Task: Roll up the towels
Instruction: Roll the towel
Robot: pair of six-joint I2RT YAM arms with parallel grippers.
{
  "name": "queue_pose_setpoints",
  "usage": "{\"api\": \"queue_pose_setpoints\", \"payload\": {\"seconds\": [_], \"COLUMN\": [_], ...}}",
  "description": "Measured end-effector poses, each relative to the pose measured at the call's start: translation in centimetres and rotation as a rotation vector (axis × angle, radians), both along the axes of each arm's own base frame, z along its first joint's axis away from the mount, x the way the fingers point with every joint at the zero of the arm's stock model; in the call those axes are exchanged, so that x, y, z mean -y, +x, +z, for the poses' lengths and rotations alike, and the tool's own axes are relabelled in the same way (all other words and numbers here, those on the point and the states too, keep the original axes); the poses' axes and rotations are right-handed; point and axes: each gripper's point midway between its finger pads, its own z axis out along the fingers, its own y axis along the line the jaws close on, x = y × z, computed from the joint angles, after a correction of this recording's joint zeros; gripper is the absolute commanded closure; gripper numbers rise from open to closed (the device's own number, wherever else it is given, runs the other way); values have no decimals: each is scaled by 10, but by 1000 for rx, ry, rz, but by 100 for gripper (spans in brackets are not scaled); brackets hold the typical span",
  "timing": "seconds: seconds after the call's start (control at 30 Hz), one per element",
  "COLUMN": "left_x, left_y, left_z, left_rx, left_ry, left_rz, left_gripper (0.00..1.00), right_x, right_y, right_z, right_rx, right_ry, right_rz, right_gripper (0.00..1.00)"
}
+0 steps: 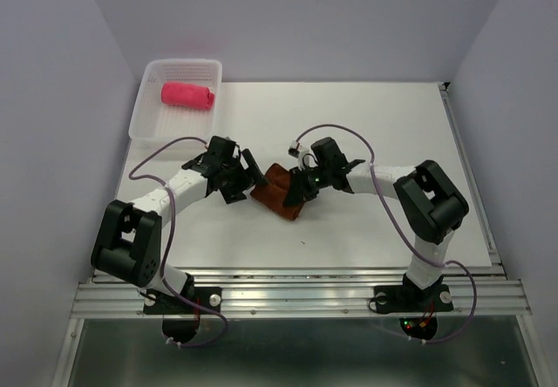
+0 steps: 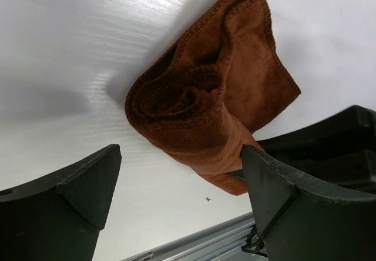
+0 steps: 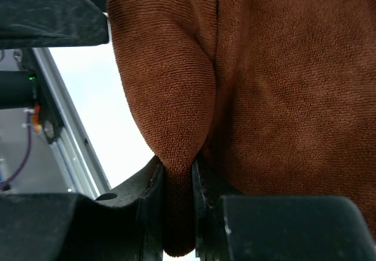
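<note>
White table (image 1: 375,143) carries the brown towel (image 1: 279,193) at its centre, part-rolled, with a loose spiral showing at one end. The right gripper (image 3: 177,184) is clenched on a fold at the towel's 3 o'clock side. The left gripper (image 1: 249,180) stands spread wide at 9 o'clock, grasping nothing. To roll it well, I judge the left should catch the spiral end and turn it while the right holds the flap taut. The pink towel (image 1: 187,95) lies rolled in the basket (image 1: 150,124) at 11 o'clock.

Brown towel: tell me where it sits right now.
In the top view the brown towel lies partly rolled at the middle of the table; the right jaws pinch one fold, and the open left jaws stand at its left.
</note>
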Motion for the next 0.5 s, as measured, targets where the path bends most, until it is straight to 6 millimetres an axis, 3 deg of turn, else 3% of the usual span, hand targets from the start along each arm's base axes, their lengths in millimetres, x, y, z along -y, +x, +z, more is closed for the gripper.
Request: {"api": "queue_pose_setpoints", "payload": {"seconds": [0.5], "left_x": [23], "left_y": [9], "left_z": [-13], "left_rx": [54], "left_ry": [-94], "left_rz": [-63], "left_gripper": [7], "right_x": [8], "right_y": [8], "right_z": [-13], "right_rx": [-219], "right_ry": [64], "right_rz": [-85], "right_gripper": [93]}}
